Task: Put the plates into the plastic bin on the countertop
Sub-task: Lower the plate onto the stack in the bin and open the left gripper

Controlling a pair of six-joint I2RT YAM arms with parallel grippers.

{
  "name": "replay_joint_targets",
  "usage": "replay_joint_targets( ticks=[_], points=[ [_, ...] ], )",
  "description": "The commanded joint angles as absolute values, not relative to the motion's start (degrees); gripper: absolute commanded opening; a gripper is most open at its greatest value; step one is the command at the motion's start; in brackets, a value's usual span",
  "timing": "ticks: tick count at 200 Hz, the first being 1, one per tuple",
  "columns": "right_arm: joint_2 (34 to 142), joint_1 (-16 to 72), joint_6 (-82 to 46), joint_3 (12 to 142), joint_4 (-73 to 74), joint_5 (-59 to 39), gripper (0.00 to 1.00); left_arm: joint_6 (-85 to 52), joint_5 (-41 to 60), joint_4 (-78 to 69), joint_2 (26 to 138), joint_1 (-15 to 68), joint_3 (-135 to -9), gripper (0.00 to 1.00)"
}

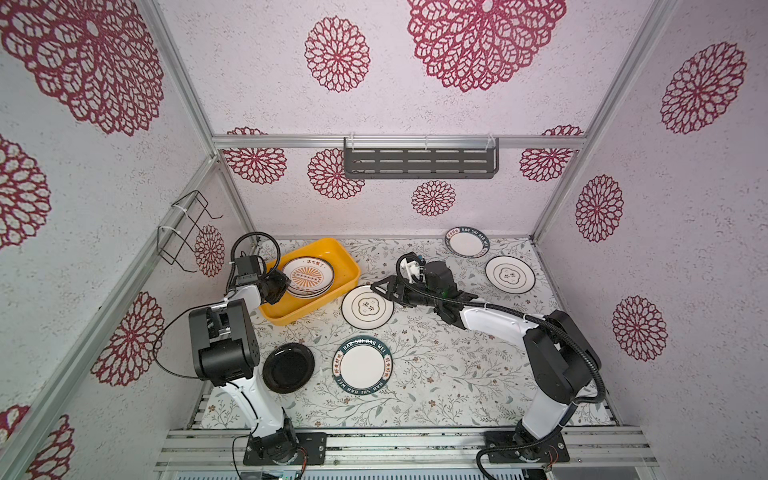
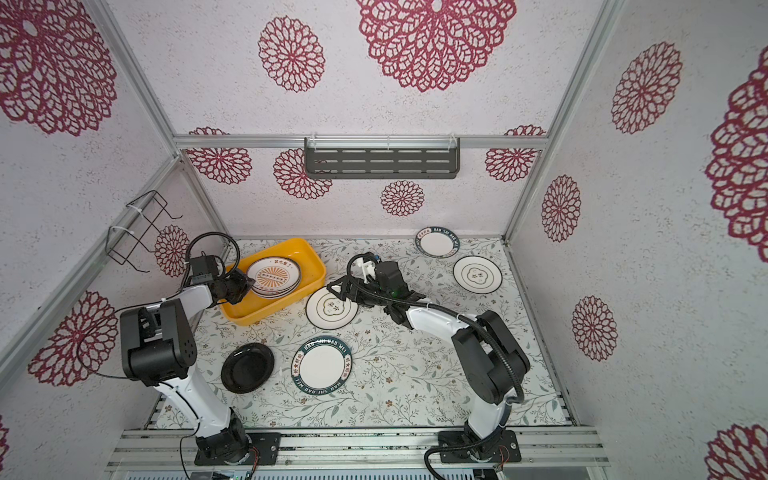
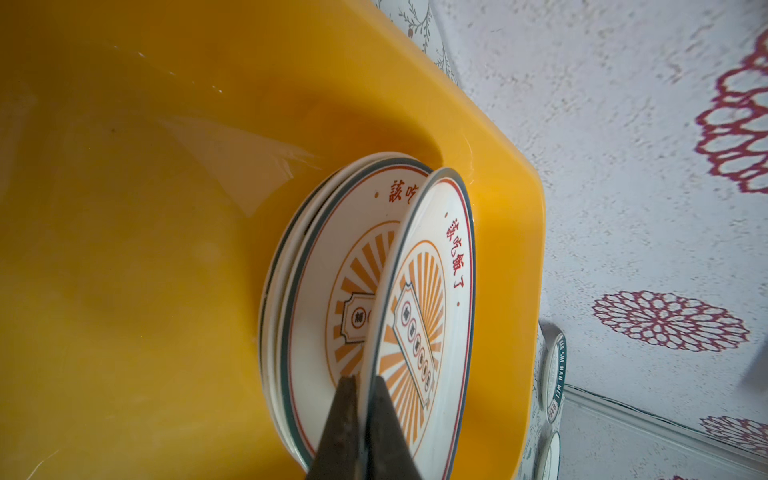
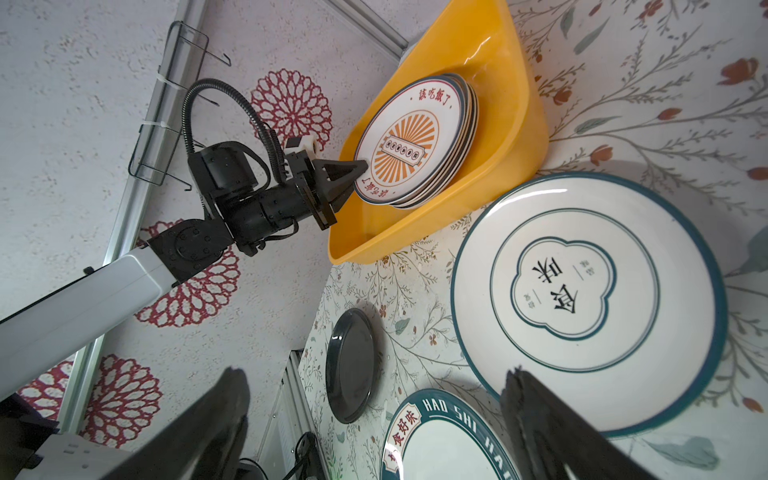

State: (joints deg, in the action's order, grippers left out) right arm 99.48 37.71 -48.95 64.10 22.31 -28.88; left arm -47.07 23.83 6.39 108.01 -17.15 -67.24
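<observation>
Tilting over the stack (image 3: 328, 237) in the plastic bin (image 3: 124, 208), the sunburst plate (image 3: 432, 291) is pinched by the left gripper (image 3: 365, 386).

Bright, even light, soft shadows (top views bow at the edges).

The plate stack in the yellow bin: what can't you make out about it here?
- Plate count: the top sunburst plate covers the stack in both top views; only rim edges show.
- Lower designs: left wrist view, that plate hides half the second plate; others show edges only.
- Bin floor beneath: hidden by the stack.
</observation>
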Motion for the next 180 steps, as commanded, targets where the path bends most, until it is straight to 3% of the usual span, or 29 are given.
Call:
replay_joint_targets(
  ticks=[1, 64, 135, 180],
  points=[
    [95.98, 37.86, -46.68, 64.25, 21.91, -27.03, 0.99, -46.93, 24.03, 3.36, 109.09, -16.74, -69.17, 0.0],
    [95.2, 37.88, -45.45, 64.6, 19.77, -25.77, 0.99, -47.56, 24.34, 3.03, 111.29, -16.28, -69.96, 0.0],
    [94.74, 37.71, -42.89, 65.81, 15.75, -23.99, 0.99, -46.5, 24.37, 4.31, 111.26, -15.9, -70.22, 0.17],
    [94.75, 37.53, -42.45, 65.86, 15.22, -23.29, 0.99, -45.71, 24.25, 5.31, 110.57, -15.78, -70.31, 0.33]
  ],
)
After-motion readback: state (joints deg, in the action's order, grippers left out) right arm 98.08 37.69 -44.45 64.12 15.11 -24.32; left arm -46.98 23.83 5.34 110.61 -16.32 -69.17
